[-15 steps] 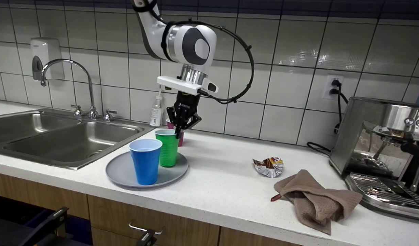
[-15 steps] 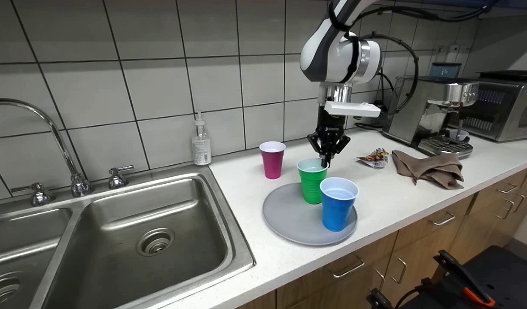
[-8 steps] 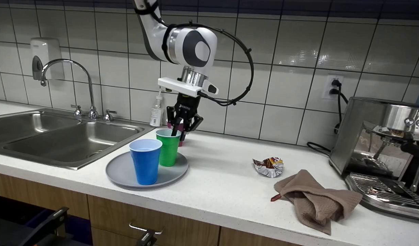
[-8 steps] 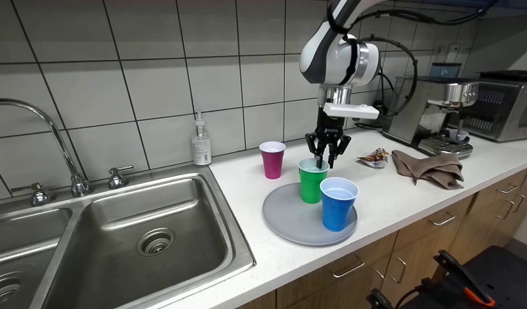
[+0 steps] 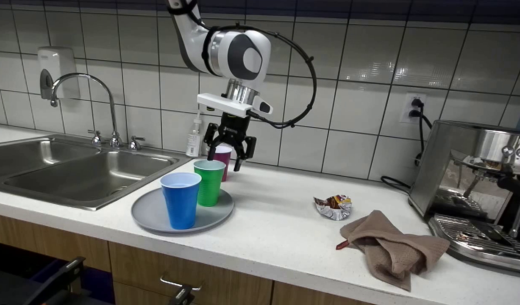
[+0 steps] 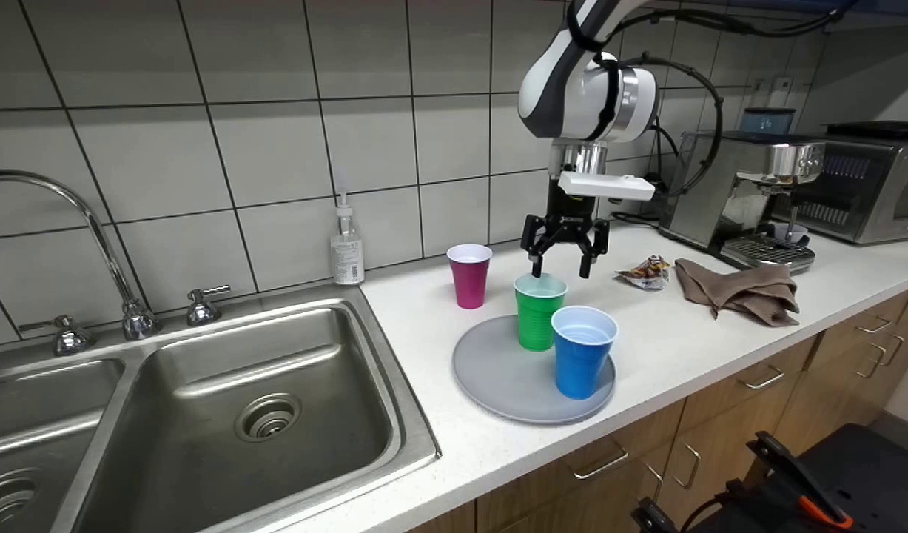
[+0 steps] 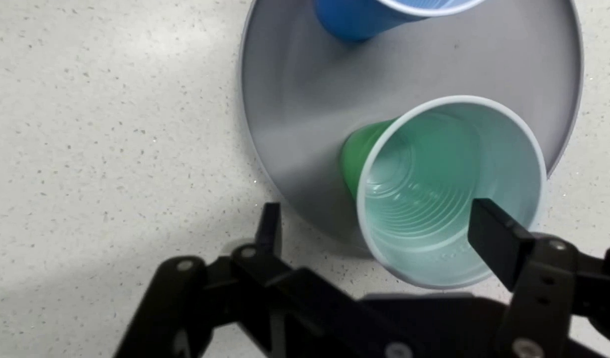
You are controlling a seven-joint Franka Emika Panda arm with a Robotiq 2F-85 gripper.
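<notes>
Above the edge of the round grey plate (image 6: 496, 372): black two-fingered gripper (image 6: 561, 274), fingers spread wide, holding nothing; pale lettering (image 5: 231, 131) on its body, blurred. On the plate: ribbed green plastic cup (image 6: 540, 317), upright, white-lipped, one fingertip at its mouth; blue plastic cup (image 6: 582, 357), upright. Just beyond the plate: magenta plastic cup (image 6: 469, 281). Farther off: clear pump bottle (image 6: 345, 244), label (image 6: 348, 263) illegible.

Mostly white arm (image 5: 224, 55) with dark grey patches (image 5: 236, 56), big loopy black cable (image 5: 314, 82), plus a chunky black gripper (image 6: 561, 268) dotted with silvery screws (image 7: 527, 348).
</notes>
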